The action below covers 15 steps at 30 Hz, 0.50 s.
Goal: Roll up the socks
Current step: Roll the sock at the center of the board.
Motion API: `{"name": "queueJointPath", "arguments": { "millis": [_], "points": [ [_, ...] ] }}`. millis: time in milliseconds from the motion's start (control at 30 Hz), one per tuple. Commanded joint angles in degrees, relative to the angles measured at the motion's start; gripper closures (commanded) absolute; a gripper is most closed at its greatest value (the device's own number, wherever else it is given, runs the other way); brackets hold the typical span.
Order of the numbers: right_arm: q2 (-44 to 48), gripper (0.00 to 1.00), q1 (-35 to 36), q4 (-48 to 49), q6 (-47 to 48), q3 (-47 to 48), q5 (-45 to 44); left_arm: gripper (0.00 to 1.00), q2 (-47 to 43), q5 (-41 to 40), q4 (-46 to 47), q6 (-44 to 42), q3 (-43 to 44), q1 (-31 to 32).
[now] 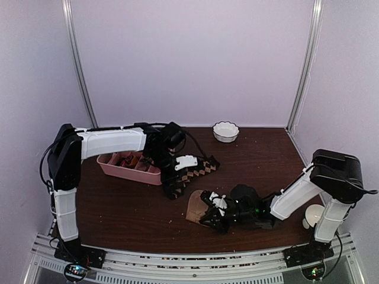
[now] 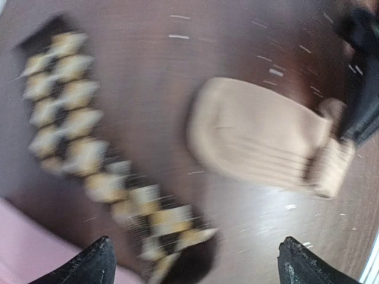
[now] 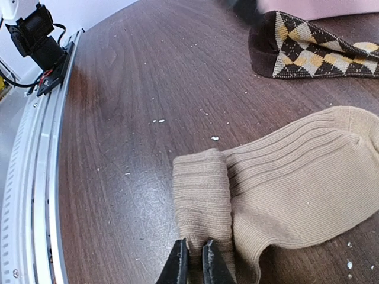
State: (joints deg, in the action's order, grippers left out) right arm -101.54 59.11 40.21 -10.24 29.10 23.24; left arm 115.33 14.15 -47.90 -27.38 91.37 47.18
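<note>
The dark brown sock with tan argyle diamonds (image 1: 198, 168) lies flat on the table beside the pink tray. My left gripper (image 1: 172, 186) hovers open over its dark end with nothing held. In the blurred left wrist view, the left gripper (image 2: 195, 269) has its tips far apart above the argyle sock (image 2: 89, 136), and the tan sock (image 2: 254, 136) lies to the right. The tan sock (image 1: 194, 207) has one end rolled over into a short fold. My right gripper (image 3: 193, 251) is shut on that fold of the tan sock (image 3: 296, 177). The argyle sock (image 3: 308, 50) lies beyond it.
A pink divided tray (image 1: 127, 168) with small bundles stands left of the argyle sock, under the left arm. A white fluted bowl (image 1: 225, 131) sits at the back. A white cup-like thing (image 1: 312, 218) stands by the right arm's base. A metal rail (image 3: 35, 177) runs along the near edge.
</note>
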Motion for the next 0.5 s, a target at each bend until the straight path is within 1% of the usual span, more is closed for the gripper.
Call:
{"name": "queueJointPath", "arguments": {
  "millis": [0,33,100,133,167,200,233,267,300,333,367,400,467],
  "points": [
    [-3.65,1.00,-0.94,-10.12,-4.36,-1.81,5.25,0.02,1.59,0.26,-3.64,2.33,4.90,-5.13],
    [-3.75,1.00,-1.23,-11.19,-4.55,-1.32,5.56,0.02,-0.13,-1.76,-0.61,2.22,1.89,-4.87],
    [-3.76,1.00,-1.60,-14.06,-4.40,0.10,6.85,0.02,-6.48,-6.88,8.18,0.81,-5.37,-3.22],
    [-3.78,1.00,-1.77,-15.83,-4.11,0.75,7.14,0.02,-9.49,-8.09,11.99,0.54,-7.86,-2.59],
    [-3.83,1.00,-1.90,-17.66,-3.64,1.46,7.24,0.02,-11.81,-7.79,14.43,1.59,-9.18,-2.68],
    [-4.03,1.00,-1.96,-18.94,-3.12,2.03,7.42,0.02,-12.82,-8.78,16.60,4.41,-10.14,-3.33],
    [-4.15,1.00,-2.07,-20.40,-2.69,2.62,7.48,0.02,-12.55,-11.80,17.39,7.84,-9.82,-3.74],
    [-4.39,1.00,-2.19,-21.53,-2.22,3.16,7.63,0.03,-10.89,-10.34,14.98,7.77,-7.56,-4.30],
    [-4.49,1.00,-2.31,-22.48,-1.96,3.62,7.77,0.12,-8.61,-3.39,9.19,5.72,-3.70,-5.39],
    [-4.76,1.00,-2.47,-23.37,-1.89,4.12,7.88,0.25,-6.25,2.25,5.56,5.09,-1.02,-6.63],
    [-5.07,1.00,-2.68,-24.25,-1.97,4.72,7.97,0.30,-4.90,6.20,4.17,4.71,-0.13,-7.25],
    [-5.45,1.00,-2.86,-25.05,-2.16,5.22,8.10,0.33,-5.14,7.10,4.88,3.72,-1.01,-6.84],
    [-5.97,1.00,-3.19,-25.51,-2.83,5.58,8.37,0.35,-5.50,5.13,7.51,1.83,-3.37,-4.68]
  ]
}}
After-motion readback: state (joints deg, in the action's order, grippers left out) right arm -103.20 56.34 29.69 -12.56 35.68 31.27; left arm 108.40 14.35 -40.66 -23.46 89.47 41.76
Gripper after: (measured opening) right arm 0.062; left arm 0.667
